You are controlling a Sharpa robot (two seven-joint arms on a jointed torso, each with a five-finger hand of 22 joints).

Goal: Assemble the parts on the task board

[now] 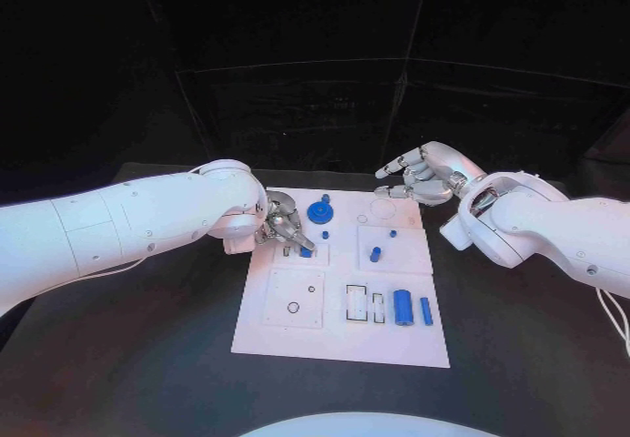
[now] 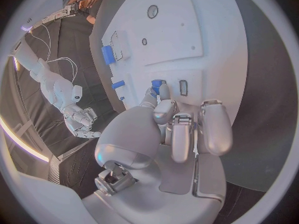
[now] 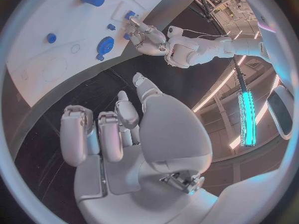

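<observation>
Board mid-table; blue parts: gear far, cylinder beside near-right slots. Left hand pinches a small part at board's left edge. Right hand off far-right corner, fingers spread, empty.

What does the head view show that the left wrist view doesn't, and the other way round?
Head view alone: the blue gear near the board's far edge, and the whole task board at once. Left wrist view alone: the left hand's fingers close up, touching a small blue part. Both share the board, the blue cylinder and the empty right hand.
</observation>
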